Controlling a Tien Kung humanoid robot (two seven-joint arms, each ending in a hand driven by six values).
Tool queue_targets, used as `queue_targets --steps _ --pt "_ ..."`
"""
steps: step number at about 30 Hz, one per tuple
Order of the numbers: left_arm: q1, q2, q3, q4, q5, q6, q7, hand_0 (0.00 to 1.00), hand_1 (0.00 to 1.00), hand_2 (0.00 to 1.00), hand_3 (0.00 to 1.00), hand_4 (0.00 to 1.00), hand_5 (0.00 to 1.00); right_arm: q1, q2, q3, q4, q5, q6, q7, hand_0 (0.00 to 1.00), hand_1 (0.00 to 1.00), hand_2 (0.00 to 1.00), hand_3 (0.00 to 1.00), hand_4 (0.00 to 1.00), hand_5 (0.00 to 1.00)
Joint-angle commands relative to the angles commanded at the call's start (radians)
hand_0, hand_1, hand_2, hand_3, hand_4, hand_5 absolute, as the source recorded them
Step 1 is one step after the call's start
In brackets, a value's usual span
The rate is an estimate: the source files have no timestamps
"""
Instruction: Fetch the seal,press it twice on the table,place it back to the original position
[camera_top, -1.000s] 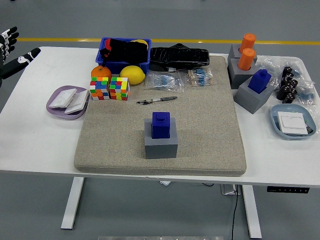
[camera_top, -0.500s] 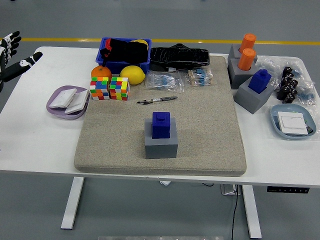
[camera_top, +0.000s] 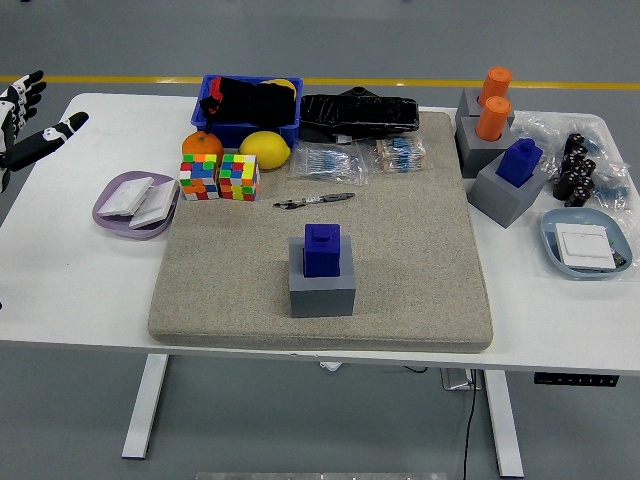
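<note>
At the middle of the tan mat (camera_top: 400, 250) on the white bench (camera_top: 80, 270), the blue seal (camera_top: 322, 249) stood upright in its grey block holder (camera_top: 322, 290), untouched and with nothing around it. The left robot hand (camera_top: 22, 125) was at the far left edge of the view, over the bench's far left corner, with its black fingers (camera_top: 28, 84) spread apart and holding nothing, well apart from the seal. The right robot hand was out of view. Just behind the seal, a pen (camera_top: 314, 201) lay on the mat, and beyond it were two clear packets of small parts (camera_top: 328, 160). On the mat's far left corner stood two colour-cube puzzles (camera_top: 219, 177) side by side, with an orange (camera_top: 201, 145) and a lemon (camera_top: 264, 149) just behind them and a blue bin (camera_top: 212, 129) of dark items behind those. A black tray (camera_top: 358, 113) lay beside the bin. A lilac dish (camera_top: 108, 213) with white pads sat on the bench to the left of the mat. To the right of the mat, a second blue seal (camera_top: 519, 162) stood in a grey holder, two orange cylinders (camera_top: 494, 103) stood in separate grey holders behind it, and a pale blue dish (camera_top: 556, 240) with a white pad sat nearer the front.
</note>
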Motion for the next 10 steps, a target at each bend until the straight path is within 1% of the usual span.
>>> queue_targets --steps 6,10 --pt "0.006 -0.001 0.003 -0.003 -0.001 -0.010 0.003 0.974 0.991 0.948 0.982 0.957 0.482 -0.004 0.000 -0.007 -0.001 0.000 0.001 -0.001 0.784 0.682 0.658 0.613 0.774 0.441" --pt "0.005 -0.003 0.009 -0.006 0.001 -0.006 0.005 0.974 0.991 0.948 0.982 0.957 0.482 -0.005 -0.003 -0.008 -0.001 -0.002 0.002 0.001 0.784 0.682 0.658 0.613 0.774 0.441"
